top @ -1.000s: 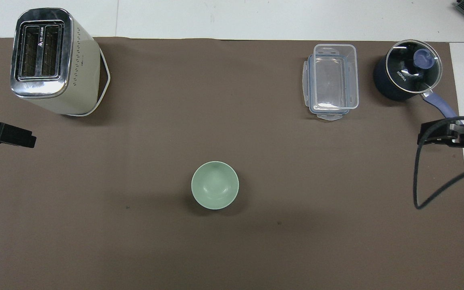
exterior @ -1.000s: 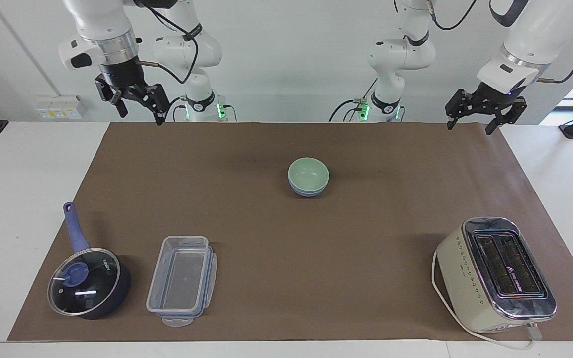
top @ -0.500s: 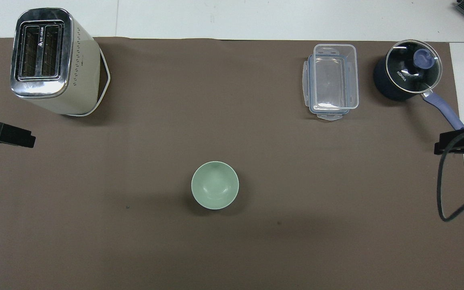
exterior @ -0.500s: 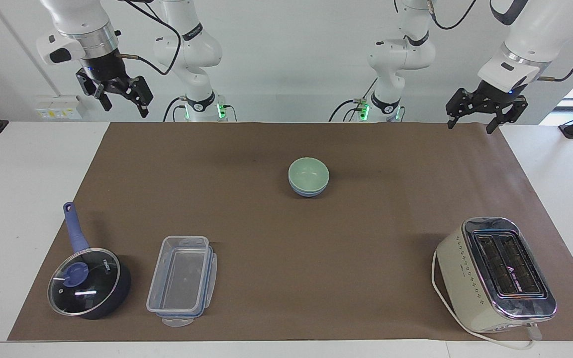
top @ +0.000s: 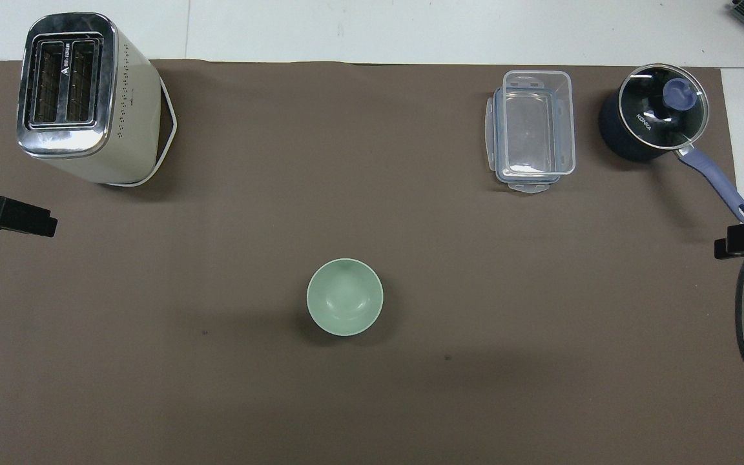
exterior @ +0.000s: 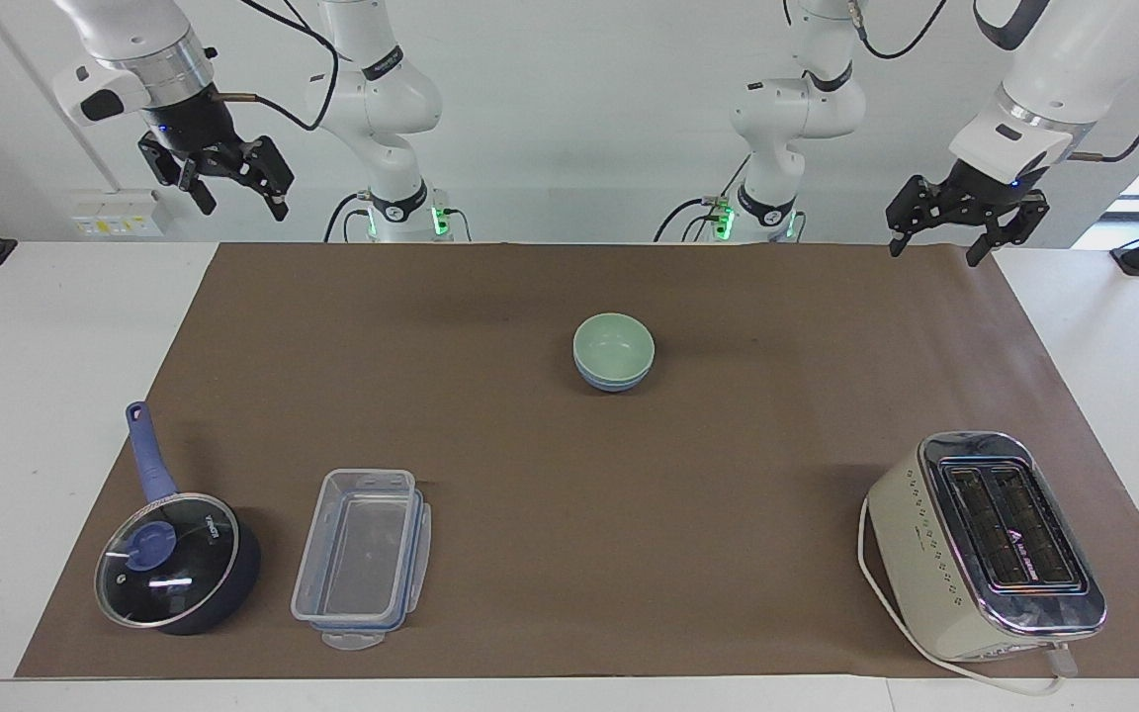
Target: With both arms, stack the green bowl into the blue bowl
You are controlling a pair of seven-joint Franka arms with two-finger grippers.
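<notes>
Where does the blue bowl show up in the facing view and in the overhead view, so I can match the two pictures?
Facing view: the blue bowl shows as a rim under the green bowl, mid-mat.
Overhead view: not visible; the green bowl nested in it covers it.
Shared landmark: the toaster, at the left arm's end, farther from the robots than the bowls.

You are looking at a robotics lab set up as a mock kitchen. Two white jointed robot arms (exterior: 382,109) are bolted at the edge of a plain white tabletop (exterior: 55,336) covered by a brown paper sheet (exterior: 530,494), against bare white walls. The cream and chrome two-slot toaster (exterior: 985,544), dark blue glass-lidded saucepan (exterior: 179,564) and clear plastic food box (exterior: 362,559) are spaced out like test props.
</notes>
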